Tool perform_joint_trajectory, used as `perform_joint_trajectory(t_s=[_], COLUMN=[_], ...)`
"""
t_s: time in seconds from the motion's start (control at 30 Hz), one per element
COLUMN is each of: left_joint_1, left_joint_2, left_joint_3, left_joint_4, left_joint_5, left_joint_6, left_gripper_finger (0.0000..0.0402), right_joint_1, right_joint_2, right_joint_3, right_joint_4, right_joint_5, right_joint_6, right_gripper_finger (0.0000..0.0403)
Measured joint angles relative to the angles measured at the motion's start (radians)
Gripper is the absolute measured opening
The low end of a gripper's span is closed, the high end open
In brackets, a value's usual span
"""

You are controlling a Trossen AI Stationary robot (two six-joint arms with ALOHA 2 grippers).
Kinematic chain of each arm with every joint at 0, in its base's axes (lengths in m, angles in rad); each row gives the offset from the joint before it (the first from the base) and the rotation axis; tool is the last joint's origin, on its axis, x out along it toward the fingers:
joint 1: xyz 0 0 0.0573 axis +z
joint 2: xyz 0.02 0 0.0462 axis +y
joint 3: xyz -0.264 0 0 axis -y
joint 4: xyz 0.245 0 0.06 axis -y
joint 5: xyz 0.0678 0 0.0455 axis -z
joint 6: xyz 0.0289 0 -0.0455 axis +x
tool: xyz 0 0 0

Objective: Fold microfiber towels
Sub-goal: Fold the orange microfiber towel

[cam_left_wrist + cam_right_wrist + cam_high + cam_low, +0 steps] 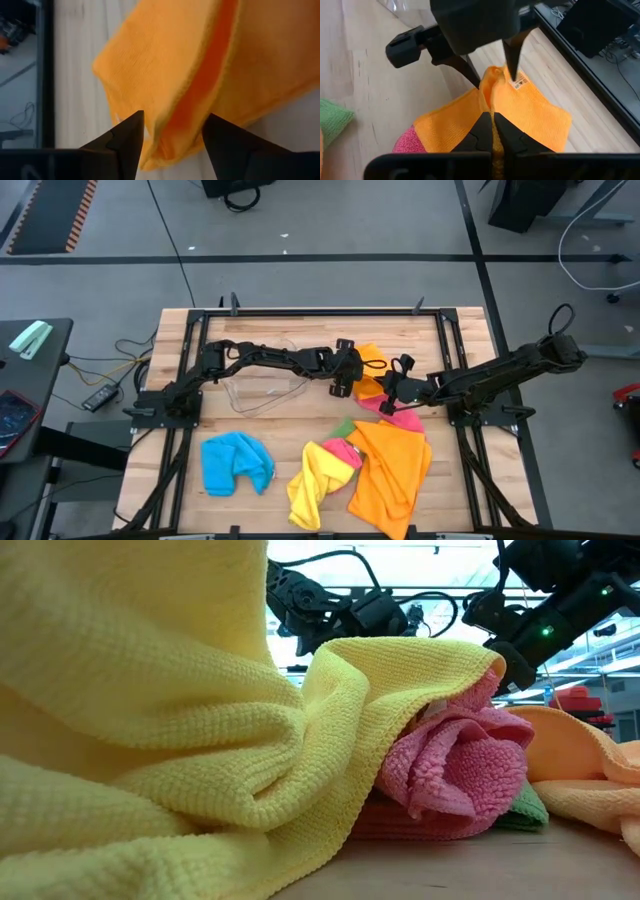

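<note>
the orange towel (530, 115) lies folded at the table's far middle, fold step in hand. right gripper (492, 125) clamps its right edge; left gripper (172, 131) straddles the left edge, jaws apart. next: probably flatten it.

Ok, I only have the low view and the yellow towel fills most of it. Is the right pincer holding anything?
Observer: Yes. The right pincer is shut on the edge of a folded orange towel, beyond the pile.
Operator: And the left one?
Observer: The left pincer is open, with its fingers astride that towel's fold, near the white label.
Operator: Is any towel lying apart from the pile?
Observer: A blue towel lies crumpled by itself, to the left of the pile.
</note>
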Motion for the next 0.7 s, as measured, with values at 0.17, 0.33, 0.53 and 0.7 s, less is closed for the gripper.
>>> perform_joint_trajectory(t_s=[0.17,0.33,0.53,0.7], left_joint_1=[0.012,0.016,0.023,0.052], left_joint_2=[-0.001,-0.001,-0.001,-0.001], left_joint_3=[0.0,0.0,0.0,0.0], left_joint_4=[0.018,0.057,0.134,0.199], left_joint_5=[0.0,-0.001,-0.056,-0.09], left_joint_6=[0.016,0.095,0.193,0.307], left_gripper_finger=[0.014,0.0056,0.0019,0.0021], right_joint_1=[0.0,0.0,0.0,-0.008], right_joint_2=[0.0,0.0,0.0,0.0], right_joint_3=[0.0,0.0,0.0,0.019], right_joint_4=[0.003,-0.003,-0.003,-0.014], right_joint_5=[-0.003,-0.015,0.006,0.054], right_joint_6=[-0.003,-0.004,-0.048,-0.103], right_gripper_finger=[0.0006,0.0006,0.0006,0.0006])
